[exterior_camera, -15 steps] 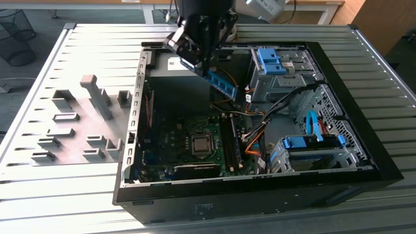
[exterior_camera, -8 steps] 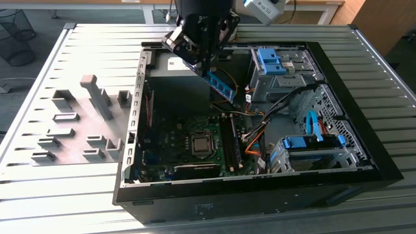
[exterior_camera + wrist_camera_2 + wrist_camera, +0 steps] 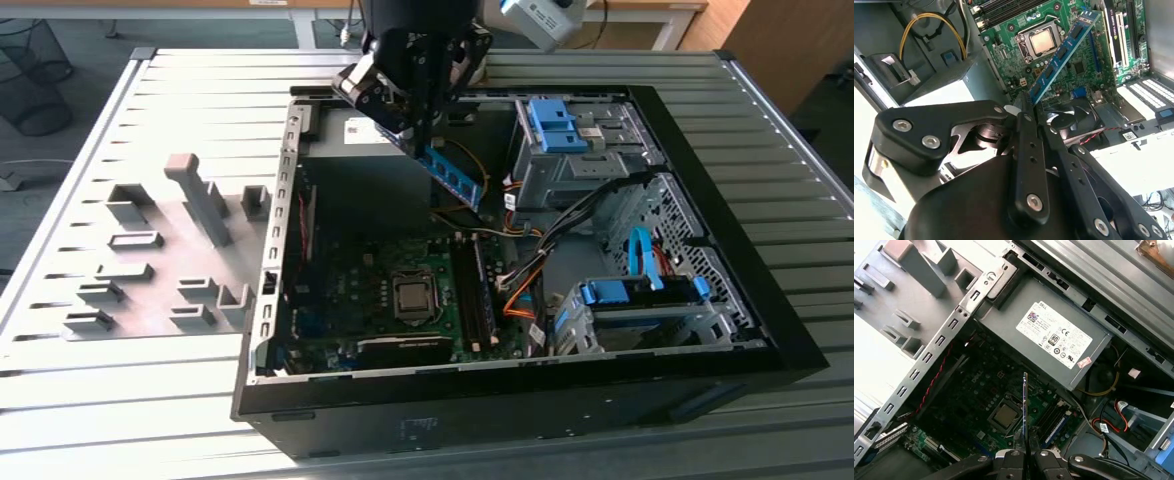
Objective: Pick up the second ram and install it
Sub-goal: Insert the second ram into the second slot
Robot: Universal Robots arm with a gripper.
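A ribbed grey metal table (image 3: pixel 134 400) carries a black computer case (image 3: pixel 534 420) that lies on its side with the cover off. On the table at the exterior view's left, a set of grey plastic blocks (image 3: pixel 200 200) stands beside the case. The arm (image 3: pixel 414 30) comes down from the top edge of the exterior view. The black gripper (image 3: pixel 430 150) hangs over the far part of the open case, close to the grey power supply (image 3: pixel 1054 337). The gripper's fingers (image 3: pixel 1029 150) are closed near the middle of the second ram (image 3: pixel 454 178), and the rest of the blue-green strip sticks out on both sides of the fingertips. In the exterior view the strip slants downward toward that view's right. It is held in the air above the motherboard (image 3: pixel 387 270) and well clear of the long memory slots (image 3: pixel 470 290) lower down. In the second wrist view its flat face with a row of dark chips passes between the square processor (image 3: pixel 1043 41) and a round black fan (image 3: pixel 1074 117). The first wrist view shows the strip edge-on as a thin line rising from between the fingers. Blue drive brackets (image 3: pixel 561 125) and bundles of coloured cables (image 3: pixel 534 270) sit in the side of the case at the exterior view's right.
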